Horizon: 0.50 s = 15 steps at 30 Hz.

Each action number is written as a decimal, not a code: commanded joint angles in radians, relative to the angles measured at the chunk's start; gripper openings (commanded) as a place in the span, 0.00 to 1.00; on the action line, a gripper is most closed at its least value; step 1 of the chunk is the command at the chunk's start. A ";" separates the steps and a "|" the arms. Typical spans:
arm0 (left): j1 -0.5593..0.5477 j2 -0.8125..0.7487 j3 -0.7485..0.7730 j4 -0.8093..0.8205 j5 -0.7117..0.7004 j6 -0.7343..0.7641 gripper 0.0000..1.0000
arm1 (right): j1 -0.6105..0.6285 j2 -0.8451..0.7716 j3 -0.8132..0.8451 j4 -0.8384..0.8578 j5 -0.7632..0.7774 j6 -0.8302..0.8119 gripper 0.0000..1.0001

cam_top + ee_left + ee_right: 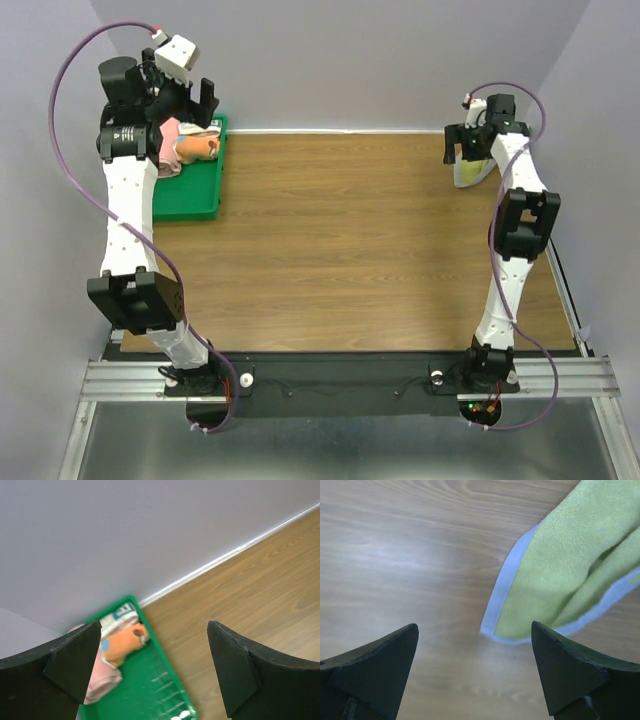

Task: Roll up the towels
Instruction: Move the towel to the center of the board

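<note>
An orange towel (197, 148) lies bunched at the far end of a green tray (190, 200), next to a pink towel roll (168, 135). My left gripper (185, 105) hovers open above them. In the left wrist view the orange towel (122, 642) shows between my open left gripper's (153, 624) fingers, which hold nothing. A yellow-green towel (470, 170) with a pale grey-blue border lies crumpled at the far right of the table. My right gripper (470, 148) hangs open just above it. In the right wrist view one corner of the yellow-green towel (570, 570) lies ahead of the open right gripper (474, 625).
The green tray (150, 690) sits in the far left corner against the back wall, with the pink roll (102, 677) and a white-and-blue patterned cloth (117, 617) inside. Grey walls close in the wooden table (350, 250) on three sides.
</note>
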<state>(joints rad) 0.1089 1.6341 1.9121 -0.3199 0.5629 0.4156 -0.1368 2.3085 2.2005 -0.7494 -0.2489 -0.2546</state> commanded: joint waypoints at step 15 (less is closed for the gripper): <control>0.003 -0.189 -0.266 -0.001 -0.097 -0.060 0.99 | 0.045 0.125 -0.178 0.050 0.030 0.043 0.07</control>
<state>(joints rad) 0.1120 1.5093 1.6650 -0.3508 0.4625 0.3397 -0.1219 2.4733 2.1593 -0.6373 -0.1696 -0.2272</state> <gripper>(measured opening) 0.986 0.187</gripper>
